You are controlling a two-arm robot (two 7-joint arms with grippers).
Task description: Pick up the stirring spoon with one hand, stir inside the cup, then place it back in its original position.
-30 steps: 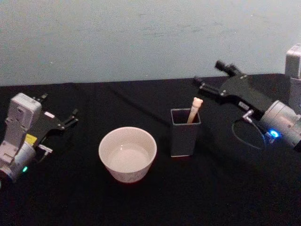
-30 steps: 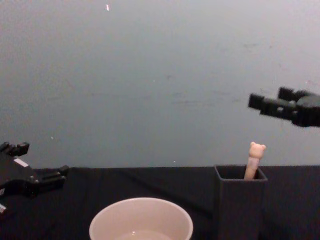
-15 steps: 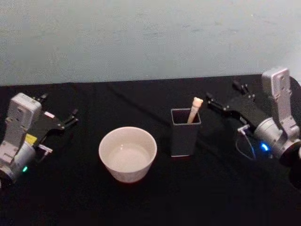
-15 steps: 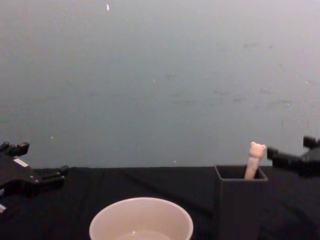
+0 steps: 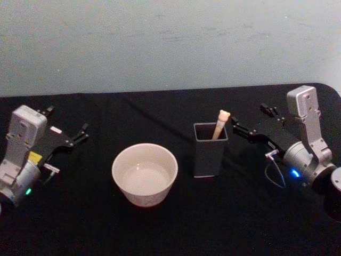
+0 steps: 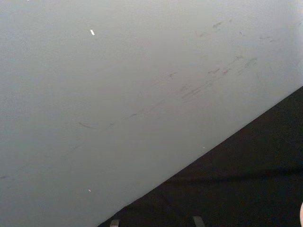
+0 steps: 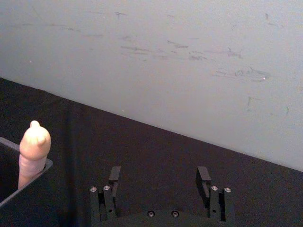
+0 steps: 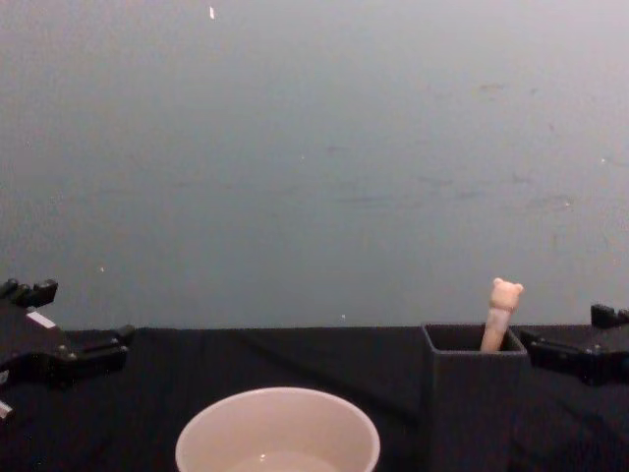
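**Right gripper low beside the holder, spoon not yet taken**

Because the spoon point(image 5: 220, 124) stands handle-up in the dark holder point(image 5: 210, 150), only its cream stem and bear head clear the rim, so any grasp has to be made on that exposed top part. The holder sits on the black table point(image 5: 170, 224) just to the right of the cup point(image 5: 144, 174), near it but not touching, which leaves a short carry from one to the other.

The right gripper point(image 5: 254, 124) lies low over the table beside the holder, on its right, with its fingers spread apart and nothing between them. In the right wrist view the two fingers point(image 7: 114, 177) point past the holder's corner, the bear head off to one side, so the gripper is not lined up on the handle; it would likely need to rise and shift toward the spoon before closing.

The left gripper point(image 5: 68, 128) rests well apart from the cup, on the table's left side, its fingers parted and empty, apparently parked so the right arm can work alone.

The cup appears to hold a shallow pale liquid, ready for stirring.
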